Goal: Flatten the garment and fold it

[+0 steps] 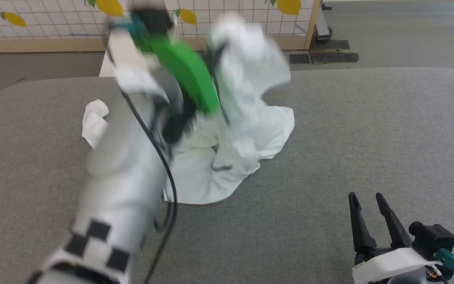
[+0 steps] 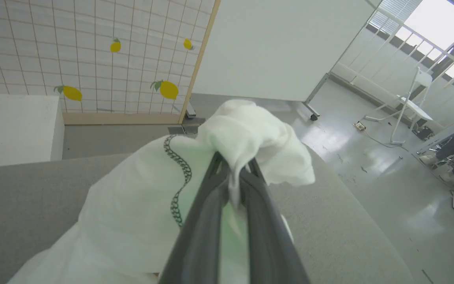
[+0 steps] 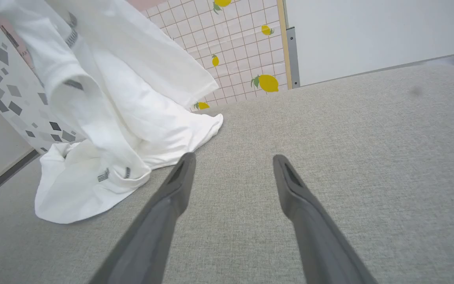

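Left gripper [image 2: 233,163]: raised above the counter [image 1: 369,130], its fingers [image 2: 207,221] clamped on a bunched fold of the garment [image 1: 246,130], which spills over their tips.
Garment: a white shirt, its upper part held up in the air and its lower part crumpled on the grey counter near the middle.
Seam [image 2: 179,181]: dark chain stitching curving down the cloth just beside the left fingers.
Loose end [image 1: 95,122]: a crumpled white piece on the counter left of the blurred forearm, probably a sleeve.
Right gripper [image 1: 365,195]: low over the counter's near right corner, fingers spread wide with bare counter between them, apart from the cloth.
Background: a white box [image 2: 14,126] beyond the far edge, with a lemon-print screen [image 2: 93,51] behind it.
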Motion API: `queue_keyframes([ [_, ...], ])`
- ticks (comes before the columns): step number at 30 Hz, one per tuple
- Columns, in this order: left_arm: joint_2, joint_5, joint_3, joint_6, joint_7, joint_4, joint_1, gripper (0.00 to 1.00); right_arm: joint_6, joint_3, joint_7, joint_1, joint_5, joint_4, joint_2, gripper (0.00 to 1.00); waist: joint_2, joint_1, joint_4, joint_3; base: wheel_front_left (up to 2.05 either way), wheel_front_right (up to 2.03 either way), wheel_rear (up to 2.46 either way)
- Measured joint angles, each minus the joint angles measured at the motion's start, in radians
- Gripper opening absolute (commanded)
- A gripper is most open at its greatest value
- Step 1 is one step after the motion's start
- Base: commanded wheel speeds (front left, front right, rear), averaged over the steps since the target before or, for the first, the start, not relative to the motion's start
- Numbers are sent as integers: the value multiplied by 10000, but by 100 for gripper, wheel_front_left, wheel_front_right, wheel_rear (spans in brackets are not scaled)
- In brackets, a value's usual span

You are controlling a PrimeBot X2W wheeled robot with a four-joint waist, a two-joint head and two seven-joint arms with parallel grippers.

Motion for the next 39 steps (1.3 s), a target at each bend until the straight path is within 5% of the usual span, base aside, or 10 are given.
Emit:
queue_keyframes([
  [4,-4,-184,-1622,27,313,75,2329,0,0,-42,-25,7,-19,-12,-2,100,0,0,-149,34,0,0,0],
  [10,-50,-178,-3158,635,955,533,4215,1,0,-63,-25,42,-50,-33,4,100,0,0,-197,33,0,0,0],
  [11,-61,-410,-3162,679,951,431,4365,100,0,-69,-25,75,-56,-33,-2,100,0,0,-171,12,0,0,0],
  [17,-54,-1946,-1900,989,-209,-1193,4361,100,0,-119,-27,278,-56,-13,4,100,0,0,73,-191,0,0,0],
  [21,242,-2011,-974,1093,-1346,-2184,4256,100,0,-113,-27,350,-44,-10,8,100,0,0,298,-359,0,0,0],
  [27,1891,-380,88,1645,-4500,-2976,4594,100,0,-121,94,347,6,-12,2,100,0,0,491,-643,0,0,0],
  [30,2562,1022,-33,2219,-5233,-3091,5334,100,0,-136,408,325,13,-44,6,100,-1,0,583,-701,0,0,0],
  [35,2638,2673,205,3047,-5450,-4140,6636,100,0,-529,1365,243,-8,-180,4,100,-1,0,754,-623,0,0,0],
  [39,2324,3377,541,3187,-5480,-4980,7527,100,0,-790,2510,-248,-38,-232,0,100,0,0,813,-346,0,0,0],
])
